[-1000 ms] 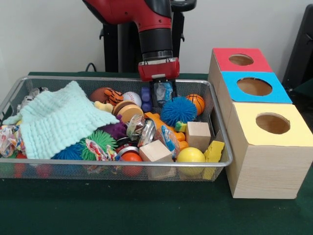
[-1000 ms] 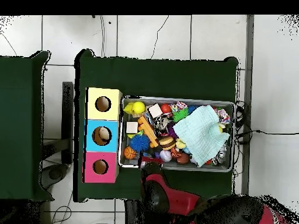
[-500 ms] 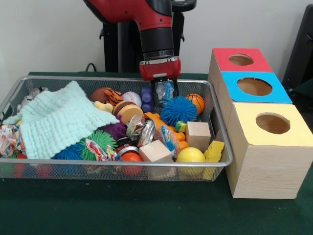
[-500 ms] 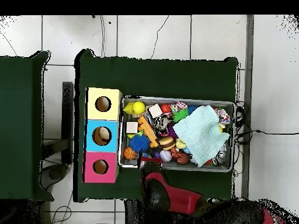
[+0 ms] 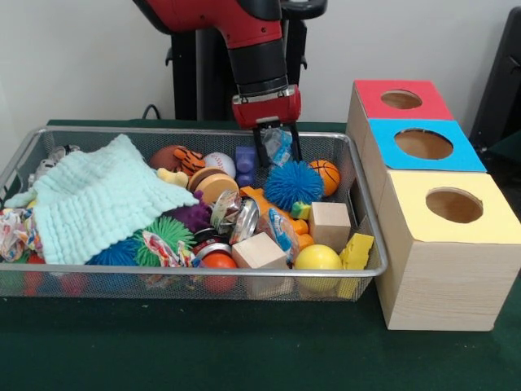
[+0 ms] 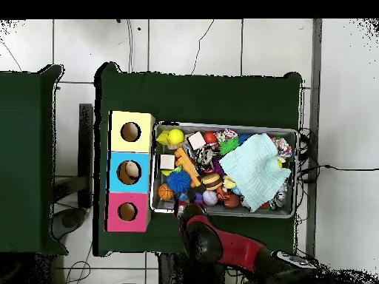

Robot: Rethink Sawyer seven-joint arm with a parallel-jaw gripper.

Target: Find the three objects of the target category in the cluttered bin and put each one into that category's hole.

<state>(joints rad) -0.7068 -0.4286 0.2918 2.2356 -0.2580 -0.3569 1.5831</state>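
Item: long silver wire-mesh bin (image 5: 370,269), crowded. Item: my pincer (image 5: 277,148), open around a crinkled clear wrapper with blue-and-white print (image 5: 279,145), above the bin's far side. Item: round dark hole (image 5: 401,99) in the red-topped wooden box, well right. Risk, judged: thin plastic slipping down among the toys.

A plain pale wall (image 5: 89,57) backs the dark green cloth-covered table (image 5: 244,358); white square-tiled floor (image 6: 222,44) surrounds it.
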